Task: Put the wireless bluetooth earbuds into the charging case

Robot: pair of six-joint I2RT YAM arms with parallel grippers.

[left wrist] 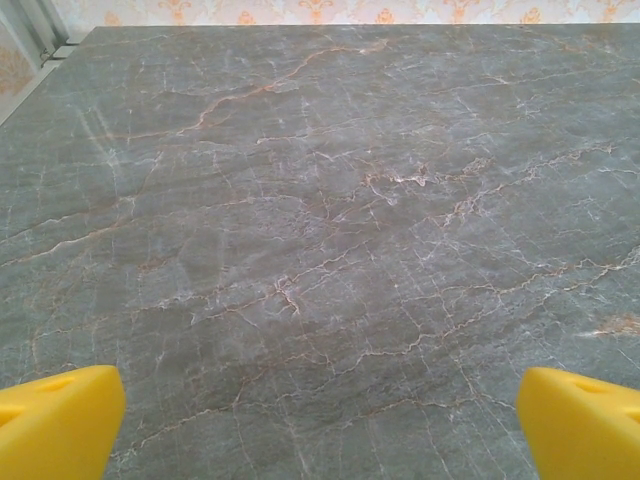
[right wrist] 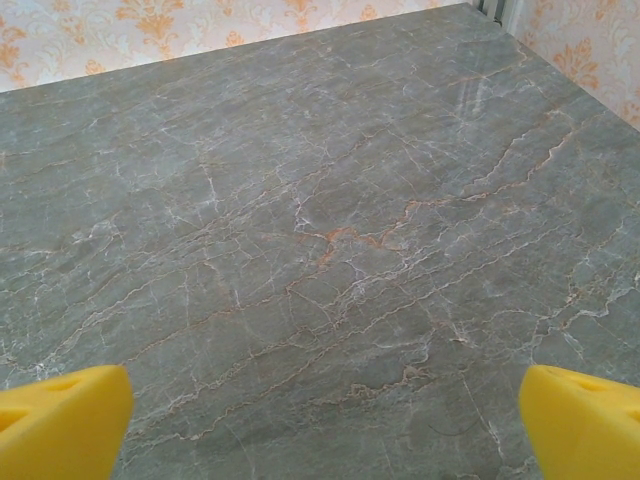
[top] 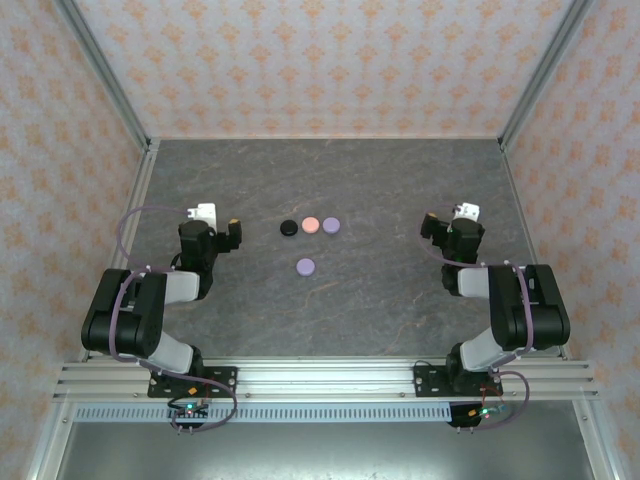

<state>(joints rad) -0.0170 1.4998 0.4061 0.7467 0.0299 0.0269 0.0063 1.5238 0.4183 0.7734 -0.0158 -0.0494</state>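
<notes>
"The left gripper (left wrist: 320, 440) has its yellow fingertips (left wrist: 55, 425) spread wide, with only the grey marble table (left wrist: 320, 200) between them."

"The right gripper (right wrist: 320, 435) is the same, wide open and empty."

"Mid-table, between the arms, a black disc (top: 289, 227), pink disc (top: 311, 225) and lilac disc (top: 331, 226) sit in a close row. A second lilac disc (top: 306, 266) lies nearer, apart."

"And the earbuds?"

"Too small to make out."

Discs (top: 311, 225) too tiny for detail

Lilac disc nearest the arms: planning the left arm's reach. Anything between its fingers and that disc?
Nothing visible. Bare table lies between the left arm's fingers and the near lilac disc; the black disc, pink disc and other lilac disc sit beyond that line.
</notes>
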